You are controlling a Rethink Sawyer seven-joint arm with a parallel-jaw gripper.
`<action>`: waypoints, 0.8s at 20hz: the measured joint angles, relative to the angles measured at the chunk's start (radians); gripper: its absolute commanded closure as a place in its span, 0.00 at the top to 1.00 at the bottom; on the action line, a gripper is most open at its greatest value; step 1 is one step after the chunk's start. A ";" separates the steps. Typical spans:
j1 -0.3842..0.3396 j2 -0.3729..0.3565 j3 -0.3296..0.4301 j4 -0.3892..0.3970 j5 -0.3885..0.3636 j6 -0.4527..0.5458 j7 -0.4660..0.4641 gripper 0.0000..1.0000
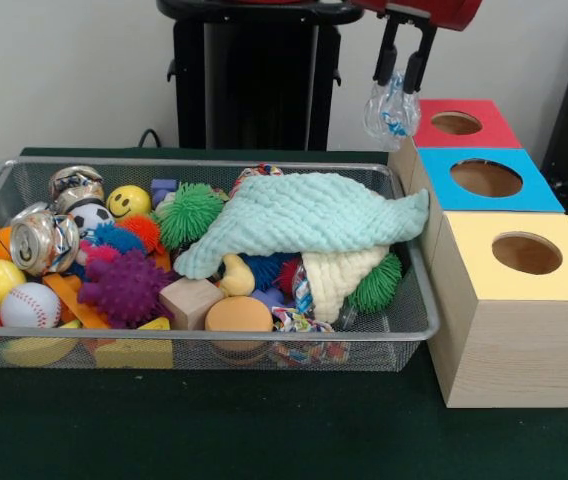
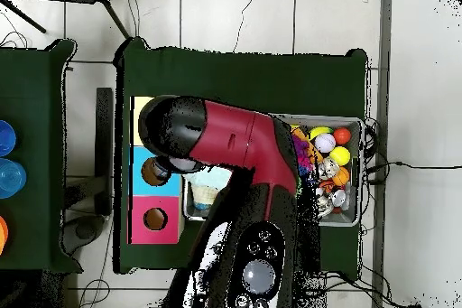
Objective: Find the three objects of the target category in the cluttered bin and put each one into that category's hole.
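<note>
A crumpled clear plastic bottle (image 1: 391,108) is being held pinched in the gripper (image 1: 396,82), in open air just beside the red box (image 1: 469,137), above the wire bin's (image 1: 214,345) corner.

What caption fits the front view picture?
Gripper carries a crumpled clear bottle next to the red box, beside a toy-filled bin.

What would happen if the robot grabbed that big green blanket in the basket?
The blanket would probably flop and sag, since it already drapes in folds over the toys. It looks light. Lifting it could drag along the spiky green ball it touches.
</note>
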 measured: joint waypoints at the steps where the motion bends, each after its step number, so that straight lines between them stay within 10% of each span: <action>1: 0.005 0.002 0.000 0.000 0.000 0.000 0.008 0.00; 16: 0.046 0.040 -0.002 -0.043 0.000 0.000 0.090 0.00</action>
